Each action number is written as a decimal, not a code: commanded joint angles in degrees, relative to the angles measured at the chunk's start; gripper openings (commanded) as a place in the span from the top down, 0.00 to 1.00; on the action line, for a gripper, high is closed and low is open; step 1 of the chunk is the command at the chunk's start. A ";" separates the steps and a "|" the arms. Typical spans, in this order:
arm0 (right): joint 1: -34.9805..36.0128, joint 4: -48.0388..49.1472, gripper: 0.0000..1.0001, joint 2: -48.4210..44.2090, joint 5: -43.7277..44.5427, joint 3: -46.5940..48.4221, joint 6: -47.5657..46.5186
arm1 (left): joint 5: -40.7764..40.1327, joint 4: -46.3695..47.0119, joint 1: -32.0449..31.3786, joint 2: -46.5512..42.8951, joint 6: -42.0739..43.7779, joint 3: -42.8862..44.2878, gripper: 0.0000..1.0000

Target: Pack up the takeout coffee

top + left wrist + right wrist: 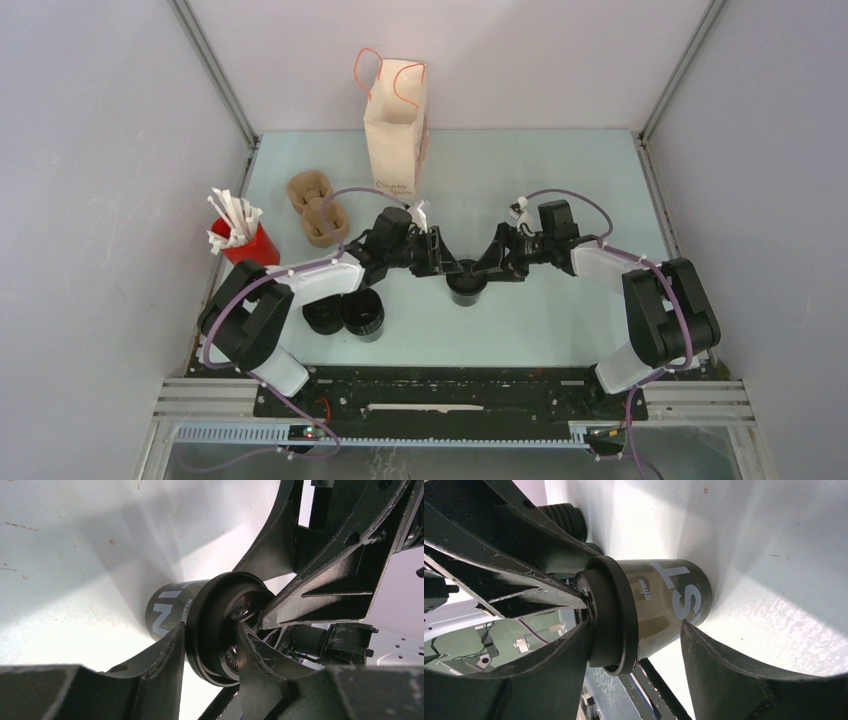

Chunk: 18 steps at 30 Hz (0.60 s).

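Locating takeout coffee (466, 290): mid-worktop (560, 200), axis approx. upright, between both arms, equally near. L gripper (210, 632) narrow, pinching lid (200, 610) rim; R gripper (636, 625) wide, far finger clear.

The left arm (318, 282) and right arm (612, 268), at the lower corners, are clad in white shells with black joints. Purple cables (585, 200) are looped alongside; the fingers (162, 660) are black, seemingly scuffed.

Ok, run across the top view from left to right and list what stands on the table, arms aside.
Red cup → carrier → two black cups → bag → another black cup at centre.
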 commanded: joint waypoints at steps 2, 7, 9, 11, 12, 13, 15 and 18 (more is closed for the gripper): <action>2.22 -0.15 0.29 -1.52 0.67 0.73 -1.21 | -3.44 -5.43 -1.03 -1.60 3.04 -0.84 0.56; 1.20 10.53 0.31 -3.35 -1.23 -5.10 3.67 | -4.33 -5.69 -1.32 -2.88 3.07 -1.30 0.56; 0.94 11.86 0.36 -3.13 -1.23 -6.43 4.16 | -4.56 -5.79 -1.35 -3.30 3.07 -1.64 0.56; 1.04 15.25 0.40 -3.03 -1.64 -8.51 4.87 | -4.82 -5.79 -1.32 -3.63 3.07 -2.03 0.56; 1.03 17.64 0.41 -2.88 -1.67 -9.78 5.48 | -5.02 -5.74 -1.42 -3.78 3.00 -2.26 0.56; 1.10 20.65 0.42 -2.56 -1.38 -11.33 6.08 | -5.19 -5.53 -1.48 -3.92 2.88 -2.63 0.55; 1.05 26.14 0.43 -1.70 -0.11 -14.31 7.13 | -5.42 -4.58 -1.59 -4.07 2.29 -3.57 0.56; 0.74 34.50 0.44 -0.98 1.49 -18.60 9.72 | -5.94 -3.06 -1.95 -4.43 1.39 -5.35 0.56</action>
